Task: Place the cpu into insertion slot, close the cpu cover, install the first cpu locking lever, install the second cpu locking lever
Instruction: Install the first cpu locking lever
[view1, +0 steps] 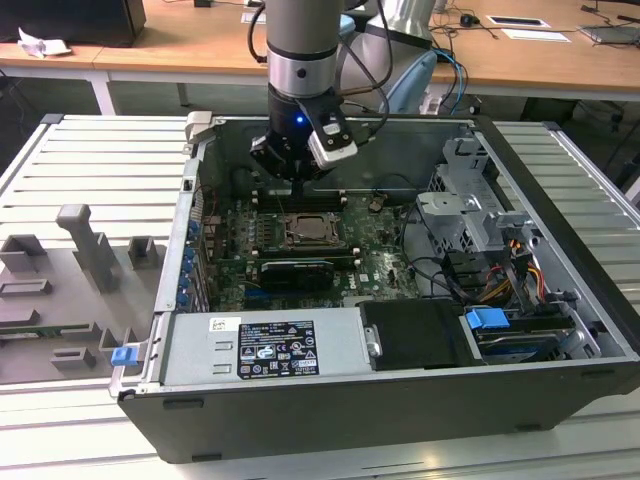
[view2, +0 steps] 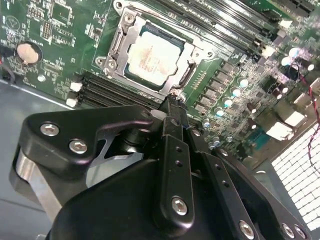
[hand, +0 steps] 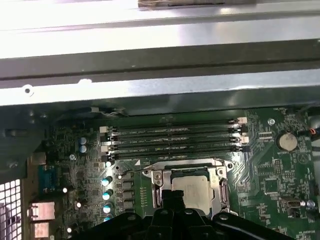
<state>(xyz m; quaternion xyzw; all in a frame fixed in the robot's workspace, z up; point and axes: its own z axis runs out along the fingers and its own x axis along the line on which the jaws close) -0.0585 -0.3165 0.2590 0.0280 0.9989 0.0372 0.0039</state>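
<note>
Silver-beige metal caught my eye: the cpu (view2: 152, 56) sat in the insertion slot (view2: 118, 44), the cpu cover (view2: 184, 47) shut over its edges, midway across the green motherboard (view2: 45, 55). The gripper (view2: 174, 102) hovered just above the socket's edge, fingers (view2: 176, 111) pressed together, holding nothing.

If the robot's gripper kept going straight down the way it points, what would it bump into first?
Probably the edge of the cpu cover around the cpu; the gripper points right beside it. Depth is hard to judge.
</note>
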